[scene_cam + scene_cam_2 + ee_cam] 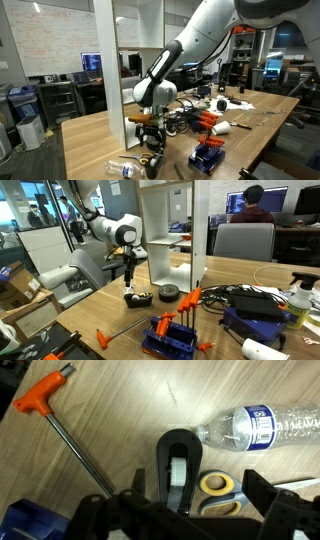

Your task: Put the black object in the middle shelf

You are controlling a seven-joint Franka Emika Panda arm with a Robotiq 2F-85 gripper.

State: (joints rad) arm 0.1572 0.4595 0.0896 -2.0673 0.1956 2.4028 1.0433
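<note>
Pincer [185, 512] fills the bottom of the wrist view. We see its jaws spread wide with nothing gripped, poised over the black object [178, 465] so they can drop either side of it. The object lies on the table [110, 410], touching a pair of scissors [215, 484] (bottle [262, 428] close by). The middle shelf [165, 246] waits behind; we judge the grasp not yet made.

Straight down on the wooden table [120, 390] now, the gripper [197, 498] has its jaws spread at the bottom edge, the black object [178, 442] lying between them, a pair of scissors [216, 484] just beside it, a clear plastic bottle [255, 428] at right, and an orange-handled hex key [45, 398] upper left.
</note>
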